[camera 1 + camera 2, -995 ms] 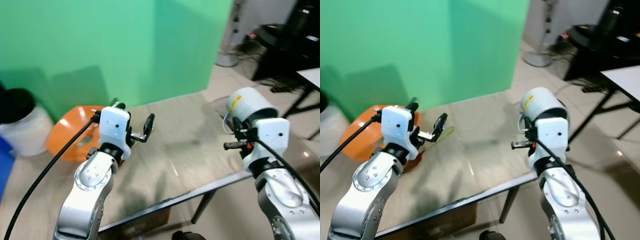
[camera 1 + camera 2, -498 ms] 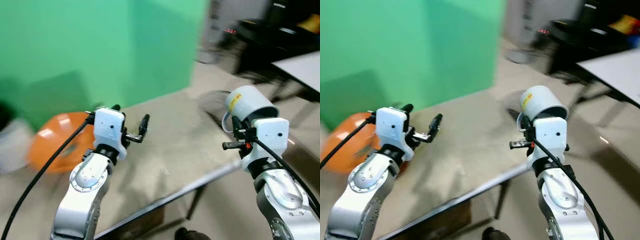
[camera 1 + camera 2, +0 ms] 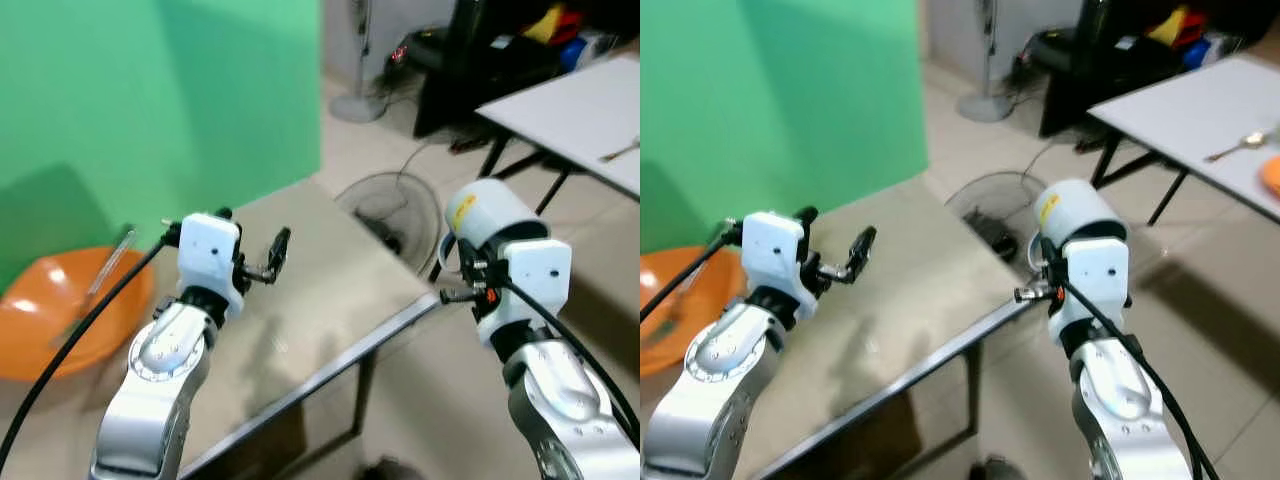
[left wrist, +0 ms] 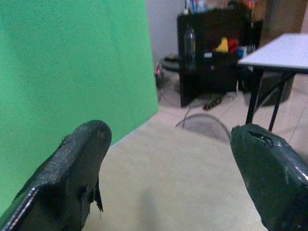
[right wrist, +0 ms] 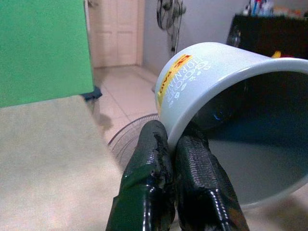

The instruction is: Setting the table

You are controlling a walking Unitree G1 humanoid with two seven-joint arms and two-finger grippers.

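Note:
My right gripper (image 5: 173, 144) is shut on the rim of a white mug (image 5: 216, 86) with a yellow label. The mug (image 3: 485, 215) is held tilted on its side, past the right edge of the beige table (image 3: 330, 270). My left gripper (image 4: 171, 134) is open with nothing between its fingers, and it hovers over the table top. An orange bowl (image 3: 60, 310) with a utensil (image 3: 105, 270) in it sits at the table's left end. Further right stands a white table (image 3: 570, 100) with a spoon (image 3: 1240, 145) on it.
A green screen (image 3: 150, 100) stands behind the beige table. A floor fan (image 3: 390, 205) lies on the tiles off the table's far right corner. Black furniture (image 3: 480, 60) with cables stands behind the white table. An orange item (image 3: 1272, 175) sits at that table's edge.
The camera has swung to the right, so the bowl has slid to the left edge and the white table has come into view. Both arms keep their pose, mug still held.

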